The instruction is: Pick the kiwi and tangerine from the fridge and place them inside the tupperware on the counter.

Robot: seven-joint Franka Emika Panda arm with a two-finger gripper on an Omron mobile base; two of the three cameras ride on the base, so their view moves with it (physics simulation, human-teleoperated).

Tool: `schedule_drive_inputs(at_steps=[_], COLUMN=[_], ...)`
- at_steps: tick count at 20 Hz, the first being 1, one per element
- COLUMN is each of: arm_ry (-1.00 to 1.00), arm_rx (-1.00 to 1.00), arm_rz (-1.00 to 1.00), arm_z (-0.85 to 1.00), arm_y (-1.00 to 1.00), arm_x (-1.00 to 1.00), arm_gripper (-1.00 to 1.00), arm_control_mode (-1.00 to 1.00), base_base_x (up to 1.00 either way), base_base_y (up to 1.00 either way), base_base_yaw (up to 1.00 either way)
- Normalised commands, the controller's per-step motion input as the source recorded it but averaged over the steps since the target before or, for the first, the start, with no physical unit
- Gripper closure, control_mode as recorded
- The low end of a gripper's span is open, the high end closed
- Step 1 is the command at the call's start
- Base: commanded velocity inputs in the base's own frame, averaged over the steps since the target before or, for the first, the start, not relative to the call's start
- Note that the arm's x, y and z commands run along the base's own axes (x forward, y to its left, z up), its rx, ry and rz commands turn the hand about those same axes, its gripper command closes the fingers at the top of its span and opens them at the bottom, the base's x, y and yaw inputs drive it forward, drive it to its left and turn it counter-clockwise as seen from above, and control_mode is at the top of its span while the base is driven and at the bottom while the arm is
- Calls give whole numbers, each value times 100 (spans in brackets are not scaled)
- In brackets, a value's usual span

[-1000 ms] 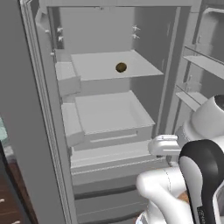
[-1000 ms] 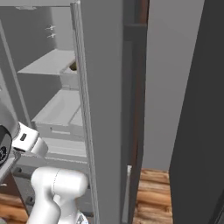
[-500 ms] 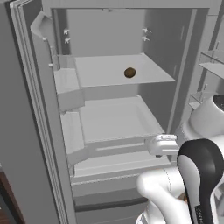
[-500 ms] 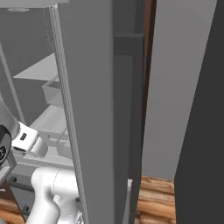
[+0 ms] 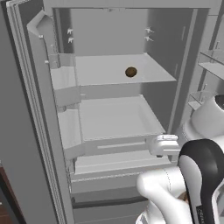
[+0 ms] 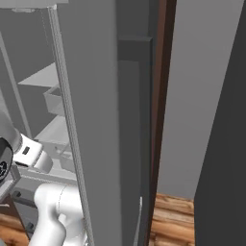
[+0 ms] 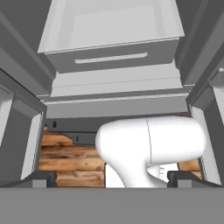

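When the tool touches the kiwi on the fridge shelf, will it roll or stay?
The kiwi looks small and roundish, so it would probably roll if nudged. The shelf beneath looks flat and smooth, so little would stop it. It likely weighs little.

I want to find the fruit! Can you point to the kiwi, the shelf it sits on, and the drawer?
kiwi [image 5: 131, 72], left base view, middle of the brown fruit.
shelf [image 5: 100, 70], left base view, bare top surface left of the fruit.
drawer [image 7: 111, 57], hand view, front wall by its handle.

The dark brown kiwi [image 5: 131, 72] sits on an upper shelf inside the open fridge [image 5: 118, 109].
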Motion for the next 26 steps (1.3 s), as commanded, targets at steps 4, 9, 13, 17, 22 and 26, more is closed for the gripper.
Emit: schedule_drive_inputs(at_steps=[4, 9, 13, 17, 22, 26], arm_ry=[0, -1, -9, -3, 0, 5], arm_rx=[1, -1, -7, -13, -2, 0], arm_rz=[0, 0, -4, -25, -23, -5], arm_z=[2, 39, 65, 57, 43, 20], arm_y=[6, 16, 3, 1, 0, 0], arm_x=[44, 65, 55, 68, 90, 97], arm_gripper=[-100, -100, -100, -100, -100, -100], arm_control_mode=[-100, -100, -100, -100, -100, -100], base_base_x=[44, 0, 0, 0, 0, 0], base_base_y=[5, 0, 0, 0, 0, 0], base_base_yaw=[0, 0, 0, 0, 0, 0])
